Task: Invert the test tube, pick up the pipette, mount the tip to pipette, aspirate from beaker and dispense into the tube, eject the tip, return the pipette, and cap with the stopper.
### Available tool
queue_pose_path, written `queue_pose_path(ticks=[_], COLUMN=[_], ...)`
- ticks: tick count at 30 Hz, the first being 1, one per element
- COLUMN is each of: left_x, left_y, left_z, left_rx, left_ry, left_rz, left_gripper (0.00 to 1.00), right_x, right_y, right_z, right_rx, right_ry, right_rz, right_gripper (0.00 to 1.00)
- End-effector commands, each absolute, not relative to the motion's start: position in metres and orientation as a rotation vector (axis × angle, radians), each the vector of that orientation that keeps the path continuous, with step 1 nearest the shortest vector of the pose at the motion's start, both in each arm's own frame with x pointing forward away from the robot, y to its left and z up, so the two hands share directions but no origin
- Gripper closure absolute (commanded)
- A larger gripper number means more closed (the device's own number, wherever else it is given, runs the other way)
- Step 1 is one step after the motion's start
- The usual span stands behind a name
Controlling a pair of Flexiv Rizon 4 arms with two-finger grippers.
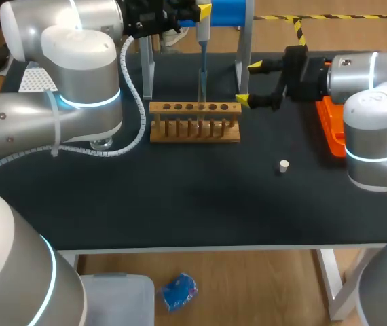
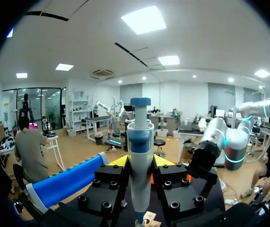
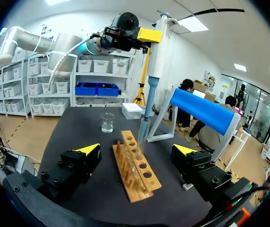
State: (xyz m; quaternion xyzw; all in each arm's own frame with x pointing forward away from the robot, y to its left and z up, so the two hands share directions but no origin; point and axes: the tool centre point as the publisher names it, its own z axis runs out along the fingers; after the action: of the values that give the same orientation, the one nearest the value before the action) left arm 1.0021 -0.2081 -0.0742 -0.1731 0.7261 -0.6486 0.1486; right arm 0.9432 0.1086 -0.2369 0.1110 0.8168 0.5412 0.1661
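pointing straight down, perhaps into a tube (image 3: 138, 155), the pipette (image 1: 203, 61) stands clamped in the left tool (image 2: 140, 163).

This is looking like a laboratory, probably a robotics one: a black table (image 1: 180, 204) is carrying a wooden test tube rack (image 1: 194, 129) and a glass beaker (image 3: 107, 122). A pipette (image 3: 156, 52) is hanging over the rack, with a left arm (image 1: 78, 88) and a right arm (image 1: 377, 102) flanking it.
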Motion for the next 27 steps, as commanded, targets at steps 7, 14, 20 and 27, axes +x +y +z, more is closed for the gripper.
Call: queue_pose_path(ticks=[7,14,20,27], left_x=[1.002,1.0,0.999,0.998], left_y=[-0.211,-0.21,-0.209,-0.211], left_z=[-0.064,-0.056,-0.051,-0.043], left_rx=[-0.479,-0.465,-0.456,-0.443], left_ry=[2.091,2.096,2.101,2.101], left_rz=[-1.855,-1.843,-1.828,-1.814], left_gripper=[1.0,1.0,1.0,1.0], right_x=[0.944,0.944,0.944,0.944], right_y=[0.108,0.108,0.108,0.108], right_z=[-0.238,-0.238,-0.238,-0.238], right_rx=[0.315,0.315,0.315,0.315], right_ry=[2.324,2.324,2.324,2.324], right_rz=[1.543,1.543,1.543,1.543], right_gripper=[0.0,0.0,0.0,0.0])
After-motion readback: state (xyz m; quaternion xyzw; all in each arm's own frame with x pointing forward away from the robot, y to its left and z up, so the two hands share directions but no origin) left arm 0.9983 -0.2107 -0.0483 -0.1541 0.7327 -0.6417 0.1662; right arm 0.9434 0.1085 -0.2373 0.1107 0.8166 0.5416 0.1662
